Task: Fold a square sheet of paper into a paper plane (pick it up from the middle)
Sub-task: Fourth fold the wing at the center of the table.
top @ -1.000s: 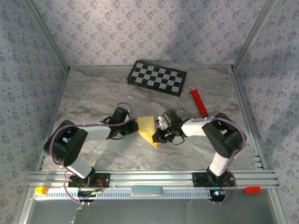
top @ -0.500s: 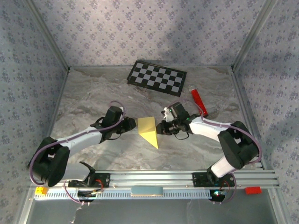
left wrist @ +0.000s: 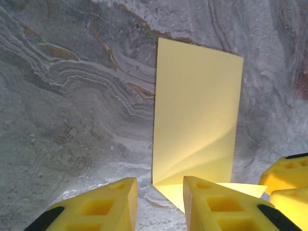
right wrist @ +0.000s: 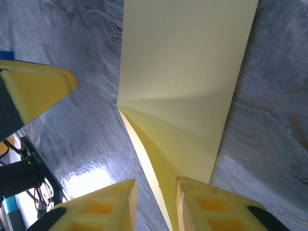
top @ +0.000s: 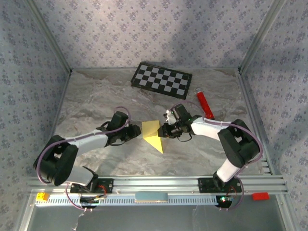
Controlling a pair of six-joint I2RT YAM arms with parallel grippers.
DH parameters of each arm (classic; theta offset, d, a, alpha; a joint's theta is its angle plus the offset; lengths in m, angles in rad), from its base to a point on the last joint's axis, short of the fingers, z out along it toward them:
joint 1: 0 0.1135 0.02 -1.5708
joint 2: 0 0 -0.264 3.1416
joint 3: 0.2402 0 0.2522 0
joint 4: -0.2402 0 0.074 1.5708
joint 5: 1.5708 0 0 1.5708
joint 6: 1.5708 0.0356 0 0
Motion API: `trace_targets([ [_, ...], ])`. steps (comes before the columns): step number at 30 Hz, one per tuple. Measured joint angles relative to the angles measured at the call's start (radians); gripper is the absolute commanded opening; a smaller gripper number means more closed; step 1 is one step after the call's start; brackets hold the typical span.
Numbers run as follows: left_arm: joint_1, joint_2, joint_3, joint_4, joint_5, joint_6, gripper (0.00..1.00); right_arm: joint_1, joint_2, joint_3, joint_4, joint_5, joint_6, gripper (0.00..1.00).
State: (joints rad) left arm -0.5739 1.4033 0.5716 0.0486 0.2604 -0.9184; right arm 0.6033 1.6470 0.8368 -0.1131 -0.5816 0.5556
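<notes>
- Left gripper [top: 136, 133]: low over the middle of the table [top: 91, 96], pointing right at the paper's left edge. In the left wrist view its jaws stand apart [left wrist: 160, 186] with nothing clamped. The paper's left edge and near corner show in the gap between the yellow fingers [left wrist: 98, 209], lying on the table.
- Paper [top: 153, 134]: pale yellow, at the middle of the table between the two grippers. It is partly folded: the far part is a flat oblong, and the near part narrows to a point towards the table's near edge. In the left wrist view [left wrist: 197, 110] a slanting crease crosses its lower half.
- Checkerboard [top: 162, 80]: flat near the far edge, about midway along it, well apart from the paper.
- Right gripper [top: 164, 131]: low at the paper's right edge, pointing left. In the right wrist view its jaws are parted [right wrist: 156, 186]. A raised fold of the paper [right wrist: 187, 72] runs down into the gap, and the fingers are not pressed shut on it.
- Tube [top: 204, 105]: red, lying towards the far right corner, just beyond the right arm.
</notes>
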Motion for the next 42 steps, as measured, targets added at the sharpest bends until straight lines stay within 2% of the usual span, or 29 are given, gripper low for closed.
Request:
trace_targets([
  [12, 0.019, 0.068, 0.035, 0.007, 0.074, -0.017, 0.35, 0.006, 0.042, 0.006, 0.002, -0.025, -0.019, 0.02],
  [25, 0.056, 0.158, 0.086, 0.057, 0.179, -0.043, 0.45, -0.031, -0.018, -0.055, 0.109, -0.102, 0.005, 0.0],
  [42, 0.057, 0.249, 0.126, 0.117, 0.227, -0.091, 0.45, -0.054, -0.034, -0.101, 0.182, -0.142, 0.031, 0.0],
])
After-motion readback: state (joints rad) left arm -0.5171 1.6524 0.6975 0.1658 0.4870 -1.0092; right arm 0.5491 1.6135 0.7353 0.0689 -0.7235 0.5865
